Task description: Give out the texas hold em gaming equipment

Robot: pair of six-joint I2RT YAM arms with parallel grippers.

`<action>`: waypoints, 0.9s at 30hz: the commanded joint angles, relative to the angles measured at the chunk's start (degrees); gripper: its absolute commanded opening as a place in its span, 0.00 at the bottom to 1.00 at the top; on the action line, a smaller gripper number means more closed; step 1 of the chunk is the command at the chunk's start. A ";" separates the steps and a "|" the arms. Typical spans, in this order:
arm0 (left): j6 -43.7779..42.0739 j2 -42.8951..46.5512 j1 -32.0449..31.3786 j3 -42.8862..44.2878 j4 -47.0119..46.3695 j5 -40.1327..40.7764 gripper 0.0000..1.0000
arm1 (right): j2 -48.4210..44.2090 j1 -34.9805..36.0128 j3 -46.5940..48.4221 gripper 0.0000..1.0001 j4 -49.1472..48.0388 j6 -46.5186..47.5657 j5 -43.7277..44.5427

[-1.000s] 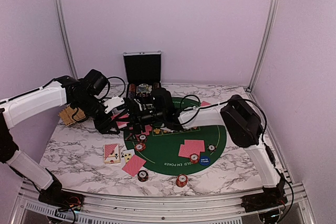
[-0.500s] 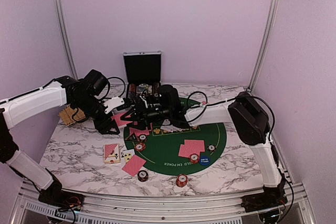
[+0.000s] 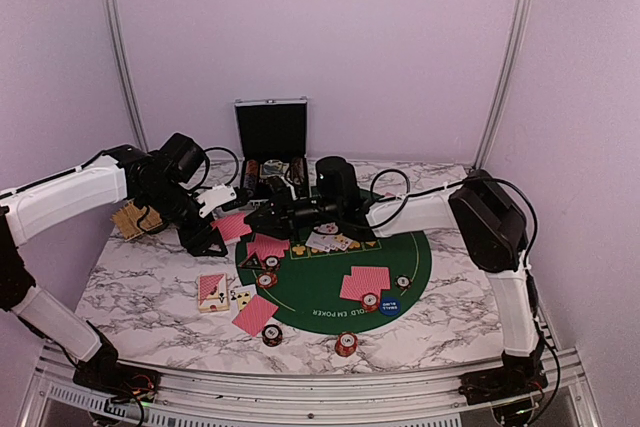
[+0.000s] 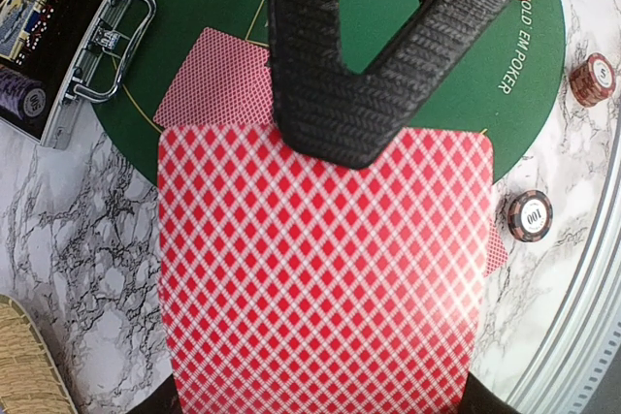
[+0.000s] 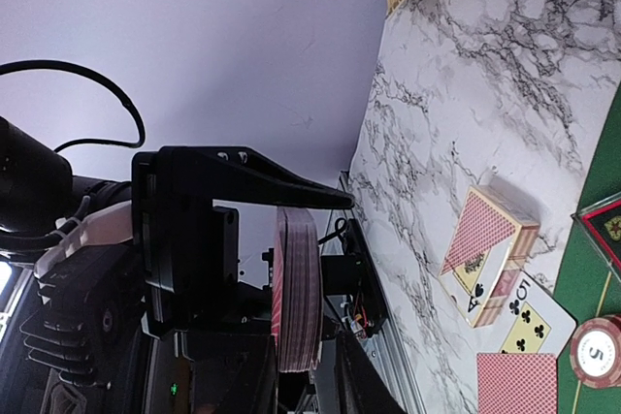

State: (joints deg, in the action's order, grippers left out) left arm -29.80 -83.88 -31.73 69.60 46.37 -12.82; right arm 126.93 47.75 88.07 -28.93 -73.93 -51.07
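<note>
A deck of red-backed playing cards [image 3: 237,226] hangs above the left rim of the green poker mat [image 3: 330,297], with my left gripper [image 3: 214,215] shut on it. The deck [image 4: 320,278] fills the left wrist view. My right gripper [image 3: 262,215] reaches in from the right, and its black fingers [image 4: 330,113] meet on the deck's far edge. Seen edge-on, the deck [image 5: 296,278] sits between my right gripper [image 5: 309,375] jaws, in front of the left gripper [image 5: 194,239]. Red/black chips [image 3: 346,344] and a blue disc [image 3: 388,306] lie near the mat's front.
An open silver-edged black case [image 3: 271,137] stands at the back. A woven tan tray [image 3: 130,219] sits far left. A card box [image 3: 213,292], a face-up card [image 3: 243,297] and a red-backed card [image 3: 255,314] lie left of the mat. Two red-backed cards [image 3: 365,282] lie on it.
My right gripper has moved slightly right and up at the deck and its jaws have narrowed onto it, while its elbow has swung right. The left arm and deck have stayed put.
</note>
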 commanded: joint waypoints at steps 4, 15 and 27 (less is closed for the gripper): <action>-0.17 0.84 0.08 -0.26 0.30 0.17 0.00 | -2.32 0.14 -0.54 0.23 -5.14 -2.73 -0.96; -0.08 0.80 0.08 -0.35 0.30 0.19 0.00 | 0.01 1.73 2.80 0.24 -3.86 -2.62 -1.88; -0.08 1.04 0.08 -0.65 0.21 0.25 0.00 | -3.62 -0.90 -0.22 0.00 -2.00 -0.77 -1.86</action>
State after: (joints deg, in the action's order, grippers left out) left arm -29.80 -83.88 -31.73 69.58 46.28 -12.51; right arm 126.82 48.56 88.66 -31.59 -76.18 -52.51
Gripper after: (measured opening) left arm 0.658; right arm 0.007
